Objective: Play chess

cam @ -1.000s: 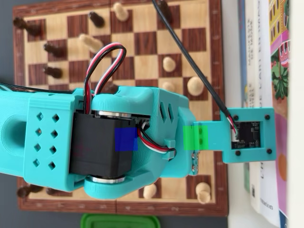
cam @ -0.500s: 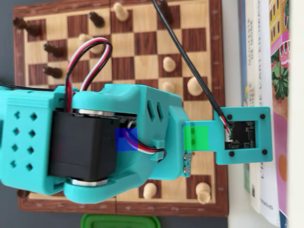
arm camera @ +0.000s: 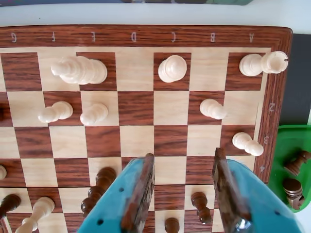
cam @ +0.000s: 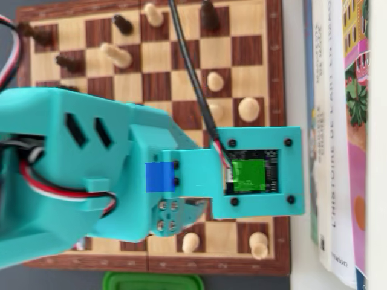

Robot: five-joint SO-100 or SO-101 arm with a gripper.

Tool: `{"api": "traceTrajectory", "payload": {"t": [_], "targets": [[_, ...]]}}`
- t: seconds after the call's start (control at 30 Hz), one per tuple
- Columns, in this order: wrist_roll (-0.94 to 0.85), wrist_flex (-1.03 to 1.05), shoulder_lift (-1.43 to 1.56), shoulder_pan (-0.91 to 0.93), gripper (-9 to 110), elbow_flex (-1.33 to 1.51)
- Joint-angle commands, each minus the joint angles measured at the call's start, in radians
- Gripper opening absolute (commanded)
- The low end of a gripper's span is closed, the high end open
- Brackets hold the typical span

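Observation:
In the wrist view, the wooden chessboard [arm camera: 170, 107] fills the frame. My gripper [arm camera: 183, 156] is open and empty, hovering over the fourth row between the C and B files. A dark pawn [arm camera: 200, 206] stands on the board below the gap between the jaws, nearer the right one. Another dark piece [arm camera: 171, 224] is at the bottom edge and a taller dark piece [arm camera: 99, 187] stands left of the left jaw. White pieces stand farther away, among them a tall piece [arm camera: 80, 69], a rook [arm camera: 265, 63] and a pawn [arm camera: 213, 108]. In the overhead view the teal arm [cam: 121, 169] hides the gripper.
A green tray [arm camera: 291, 141] right of the board holds captured dark pieces [arm camera: 294, 187]. In the overhead view, books [cam: 338, 121] lie along the board's right side and the green tray [cam: 151, 281] sits at the bottom edge. More pieces stand on the uncovered board [cam: 157, 54].

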Motion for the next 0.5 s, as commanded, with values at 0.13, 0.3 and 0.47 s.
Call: {"api": "traceTrajectory", "payload": {"t": [0.13,0.3,0.47], "targets": [[0.006,-0.127,0.354,0.012,18,0.321],[0.005,-0.207,0.572,0.012,18,0.552],[0.005,-0.345,0.773,0.008,18,0.776]]}}
